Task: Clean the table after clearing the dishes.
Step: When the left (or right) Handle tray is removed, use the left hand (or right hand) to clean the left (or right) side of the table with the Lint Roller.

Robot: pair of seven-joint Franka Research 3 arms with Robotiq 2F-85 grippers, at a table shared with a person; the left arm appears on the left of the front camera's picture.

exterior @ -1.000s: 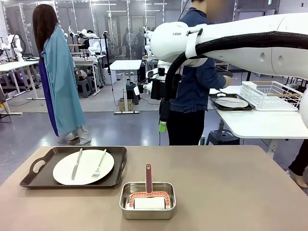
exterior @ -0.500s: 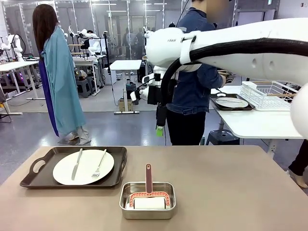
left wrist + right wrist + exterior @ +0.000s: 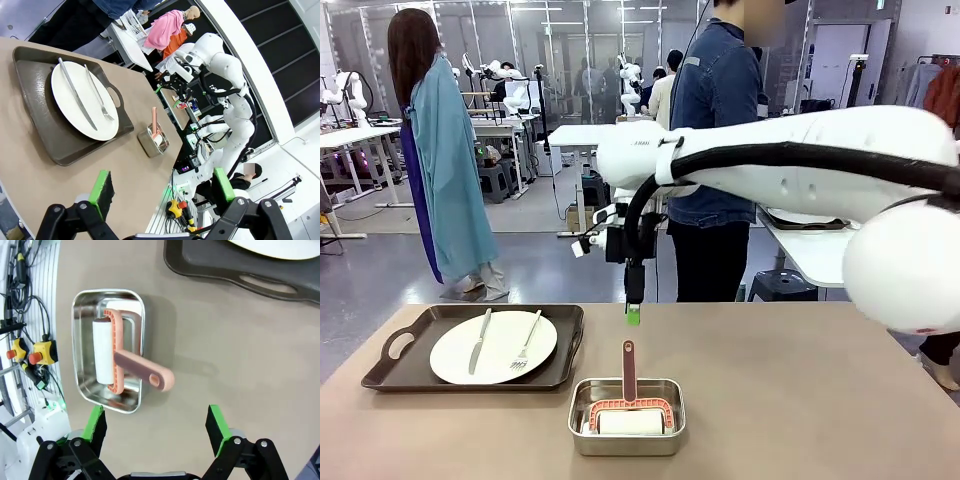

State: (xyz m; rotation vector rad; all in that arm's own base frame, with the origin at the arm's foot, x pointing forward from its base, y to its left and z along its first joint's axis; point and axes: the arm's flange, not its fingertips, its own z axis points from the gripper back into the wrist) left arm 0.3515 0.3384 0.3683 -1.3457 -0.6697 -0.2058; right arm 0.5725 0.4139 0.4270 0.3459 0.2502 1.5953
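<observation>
Front view: my right gripper (image 3: 633, 312) was up high a second ago. Now it hangs low over the middle of the wide tan-brown table (image 3: 800, 400), just behind the small steel pan (image 3: 626, 442) holding the pink-handled roller (image 3: 629, 372). I think cleaning comes next. But a round white plate (image 3: 493, 347) with a silver knife (image 3: 480, 340) and fork (image 3: 527, 340) sits on the dark brown tray (image 3: 570, 335) by the left edge (not cleared yet).

Left wrist view: my left gripper (image 3: 162, 195) is wide open and empty, near a table edge.

Right wrist view: looking straight down, I see what the front hides. The jaws are wide open and empty, with the roller just ahead.
</observation>
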